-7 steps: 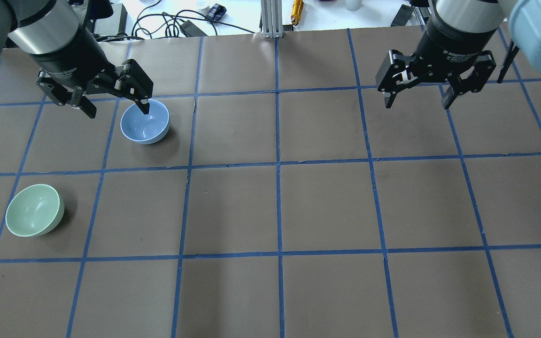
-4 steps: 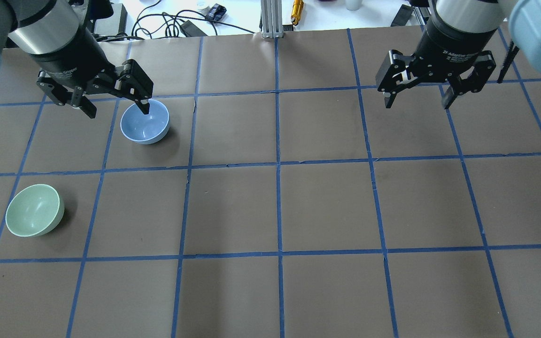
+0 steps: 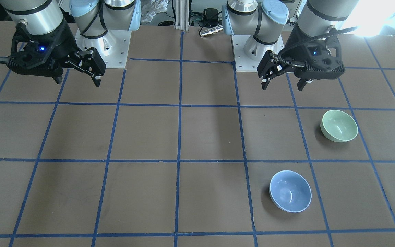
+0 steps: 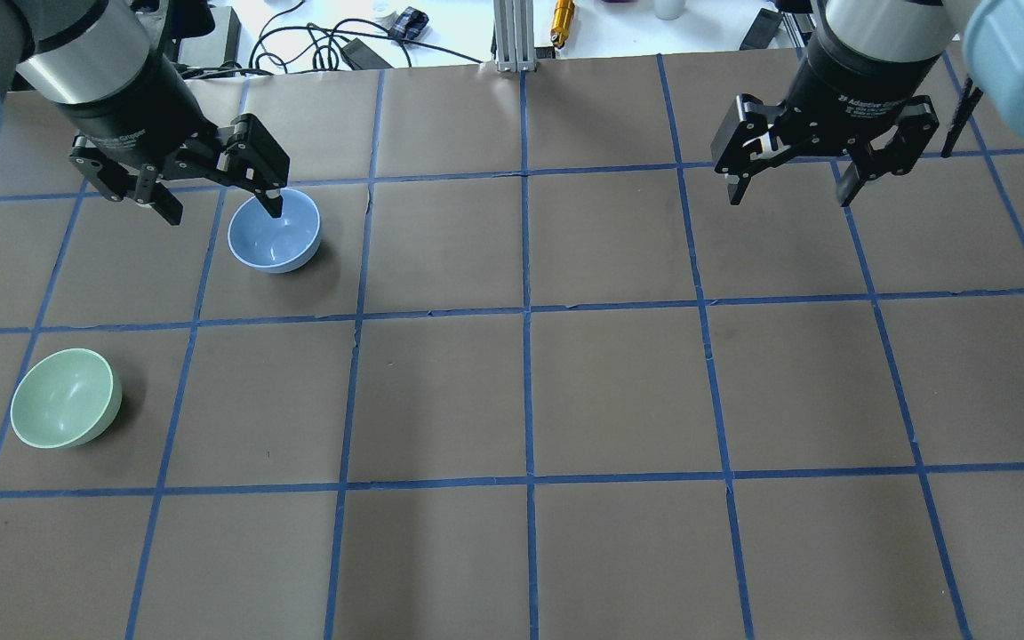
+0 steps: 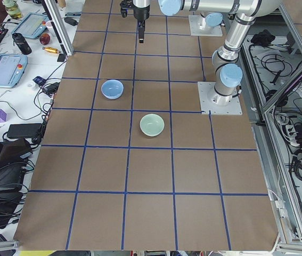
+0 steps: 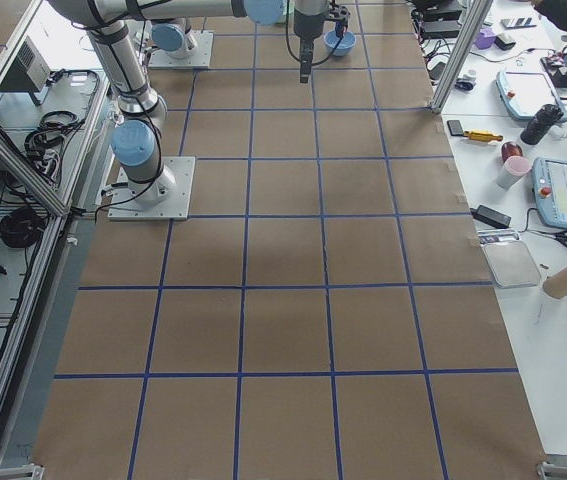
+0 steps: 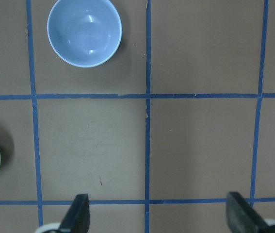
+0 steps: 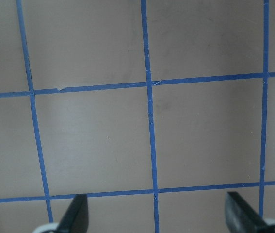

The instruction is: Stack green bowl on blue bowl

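Left gripper (image 4: 223, 209), jaws spread and empty, hangs short of the blue bowl (image 4: 274, 231); green bowl (image 4: 66, 397) sits well apart from it, untouched. Right gripper (image 4: 789, 197), likewise spread, hangs farther off. Stacking not yet begun.

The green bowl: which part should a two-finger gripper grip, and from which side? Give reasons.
Grip the green bowl at its rim, one finger inside and one outside the wall, coming straight down from above. It stands upright with its mouth open, and its rounded outside would probably slip from a side pinch. The open left gripper is nearer.
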